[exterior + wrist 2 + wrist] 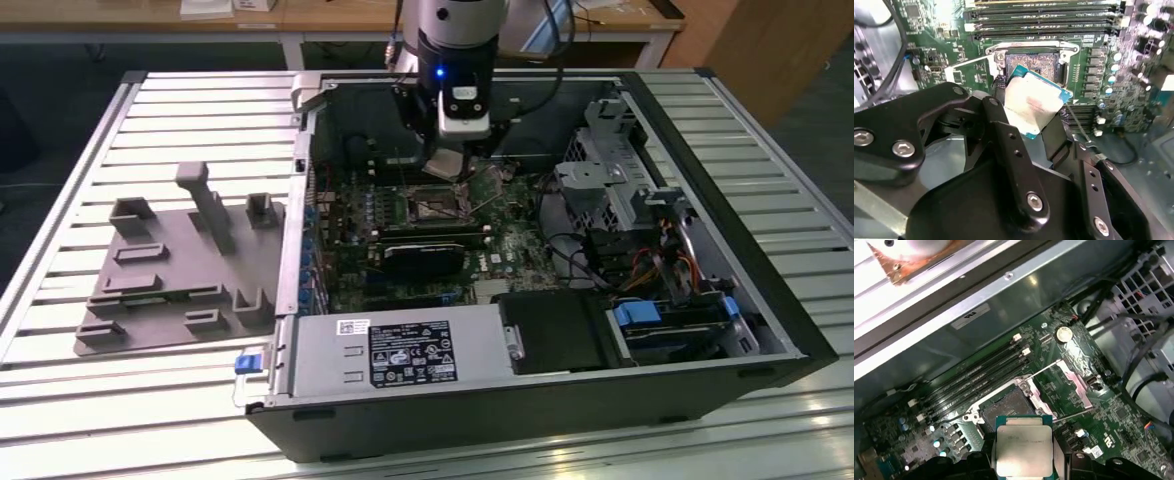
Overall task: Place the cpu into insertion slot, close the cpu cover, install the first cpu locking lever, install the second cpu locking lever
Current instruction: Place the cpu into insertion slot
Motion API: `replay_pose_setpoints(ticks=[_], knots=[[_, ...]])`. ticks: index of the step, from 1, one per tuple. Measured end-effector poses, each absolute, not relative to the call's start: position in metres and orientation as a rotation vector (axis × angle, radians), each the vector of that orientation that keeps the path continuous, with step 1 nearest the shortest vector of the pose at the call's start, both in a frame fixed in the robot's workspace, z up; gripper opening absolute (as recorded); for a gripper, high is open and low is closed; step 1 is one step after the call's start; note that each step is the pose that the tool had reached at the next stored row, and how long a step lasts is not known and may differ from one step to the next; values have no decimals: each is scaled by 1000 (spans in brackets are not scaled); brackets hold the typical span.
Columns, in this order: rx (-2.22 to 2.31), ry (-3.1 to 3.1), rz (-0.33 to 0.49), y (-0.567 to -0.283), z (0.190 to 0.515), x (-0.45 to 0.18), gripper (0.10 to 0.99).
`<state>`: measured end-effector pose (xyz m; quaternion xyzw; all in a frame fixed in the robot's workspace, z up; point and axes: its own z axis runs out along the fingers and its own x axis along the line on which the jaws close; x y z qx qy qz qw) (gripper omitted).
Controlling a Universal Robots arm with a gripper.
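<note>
The gripper (1026,122) hangs inside the open computer case (467,430), its jaws pinching the chip (1036,97) by two opposite edges, which leaves the underside free to go down. The chip hovers just above the socket (1004,407), not yet seated. The cover (1074,382) lies swung open beside it, baring the socket. Being slightly rectangular, the chip has a long axis. Its metal top faces up, and it looks turned a little against the socket's edges.
</note>
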<state>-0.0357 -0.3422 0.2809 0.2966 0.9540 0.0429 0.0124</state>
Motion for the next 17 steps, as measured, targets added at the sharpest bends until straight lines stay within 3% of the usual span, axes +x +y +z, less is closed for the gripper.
replay_pose_setpoints(ticks=[17], knots=[[1310,2813,127,-342,279,-36,537]])
